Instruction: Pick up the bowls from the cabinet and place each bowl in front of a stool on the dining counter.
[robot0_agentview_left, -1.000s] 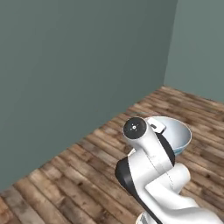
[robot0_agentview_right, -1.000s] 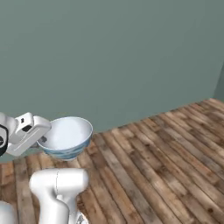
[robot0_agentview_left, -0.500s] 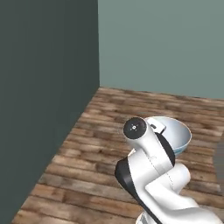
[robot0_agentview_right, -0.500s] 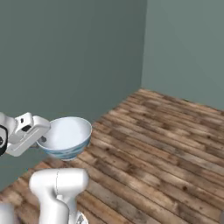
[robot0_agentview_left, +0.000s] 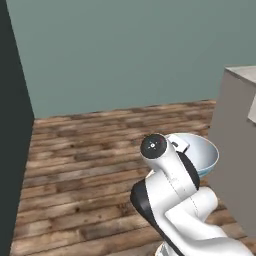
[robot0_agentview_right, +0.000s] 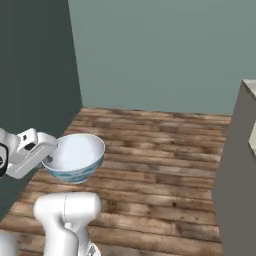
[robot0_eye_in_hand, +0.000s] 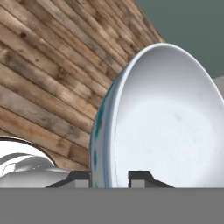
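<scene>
Right now your hand (robot0_eye_in_hand: 109, 177) grips one blue-patterned bowl (robot0_agentview_right: 75, 156) by its rim, fingertips either side, lower left of the right base view. You have wooden floor (robot0_agentview_right: 165, 165) beneath, a dark panel (robot0_agentview_left: 10, 125) at left, and the grey counter (robot0_agentview_left: 235, 150) front at right.

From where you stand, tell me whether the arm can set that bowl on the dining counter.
Probably not yet. The bowl sits gripped at its rim, over wood floor, while the dining counter shows just a corner at the right, above bowl height.

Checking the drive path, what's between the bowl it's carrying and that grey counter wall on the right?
Bare wooden floor between bowl and grey wall, in the right base view.
</scene>
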